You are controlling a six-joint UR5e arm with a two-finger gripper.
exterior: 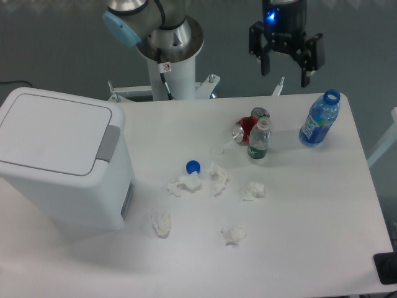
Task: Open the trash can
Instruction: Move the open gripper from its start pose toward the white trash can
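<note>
Nothing done yet, judging by the fixed camera: trash can (pixel 62 164) shut at the surface's (pixel 310 217) left edge (grey push tab (pixel 109 143) untouched), claw (pixel 286 68) far right of it, fingers apart and empty, whole approach and press left.

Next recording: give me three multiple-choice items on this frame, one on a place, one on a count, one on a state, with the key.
1. Where does the trash can stand?
A. table's left end
B. table's right end
C. on the floor

2. How many bottles stand upright?
A. one
B. two
C. four

3. The trash can's lid is:
A. shut
B. wide open
C. removed

Key: 1 A, it fills the left end of the table. 2 B, the blue bottle and the small clear bottle. 3 A, the lid lies flat; the claw hangs far off, open.
</note>
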